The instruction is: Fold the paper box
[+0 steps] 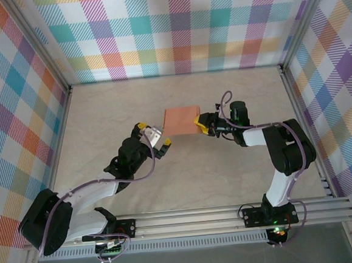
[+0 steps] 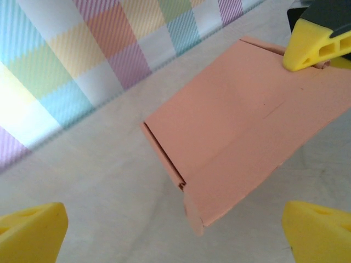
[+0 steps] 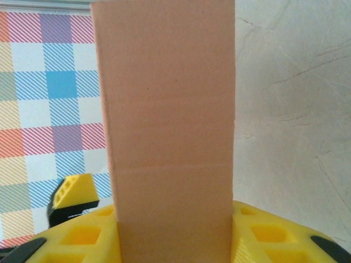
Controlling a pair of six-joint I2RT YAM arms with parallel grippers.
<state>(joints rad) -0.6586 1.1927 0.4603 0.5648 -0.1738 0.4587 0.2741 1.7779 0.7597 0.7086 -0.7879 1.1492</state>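
Note:
The paper box (image 1: 181, 120) is a salmon-orange folded card, flat and rectangular, in mid-table. My right gripper (image 1: 201, 124) is shut on its right edge. In the right wrist view the paper box (image 3: 170, 126) rises between the yellow fingers (image 3: 274, 235) of my right gripper (image 3: 175, 241). My left gripper (image 1: 154, 135) stands open just off the box's near-left corner, touching nothing. In the left wrist view the box (image 2: 241, 142) lies ahead of my left gripper (image 2: 175, 235), its near corner a little off the table, with a right finger (image 2: 315, 46) on its far edge.
Plaid walls (image 1: 174, 28) close in the table on three sides. An aluminium rail (image 1: 231, 215) runs along the near edge under the arm bases. Pale tabletop (image 1: 228, 170) lies bare around the box.

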